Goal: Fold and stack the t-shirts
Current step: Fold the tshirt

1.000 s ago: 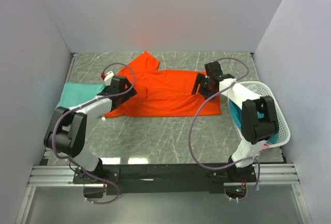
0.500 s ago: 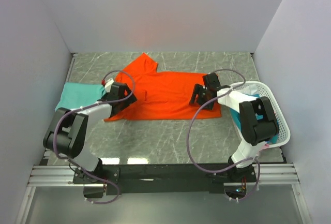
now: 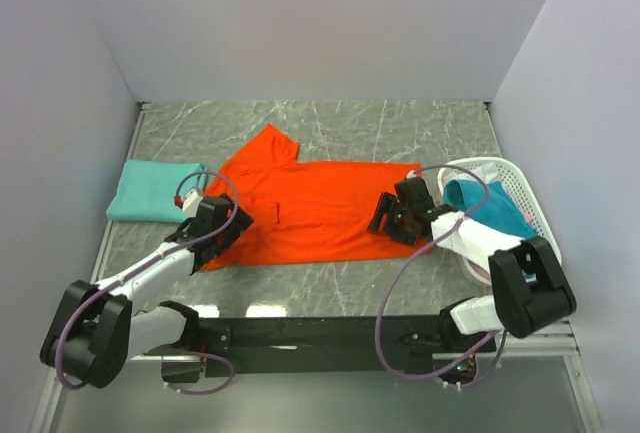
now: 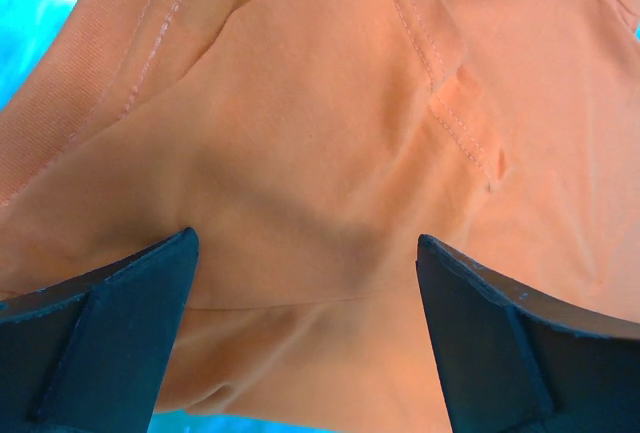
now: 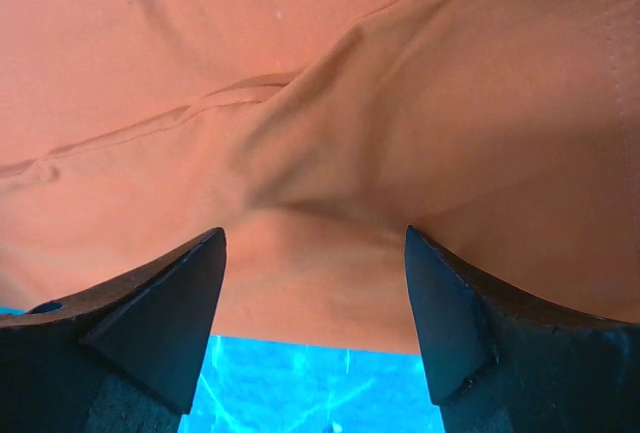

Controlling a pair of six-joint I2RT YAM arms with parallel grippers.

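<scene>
one teal shirt (image 3: 152, 191) folded already; your orange shirt (image 3: 310, 215) lies flat, partly folded, left pincer (image 3: 222, 231) and right pincer (image 3: 390, 218) both gaping at its near edge; more shirts (image 3: 485, 201) wait in basket (image 3: 462, 165).

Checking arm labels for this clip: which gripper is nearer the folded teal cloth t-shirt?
Left. The left gripper is at the orange-red cloth t-shirt's end beside the folded teal cloth t-shirt; the right gripper is at the opposite end, by the white plastic lattice basket.
</scene>
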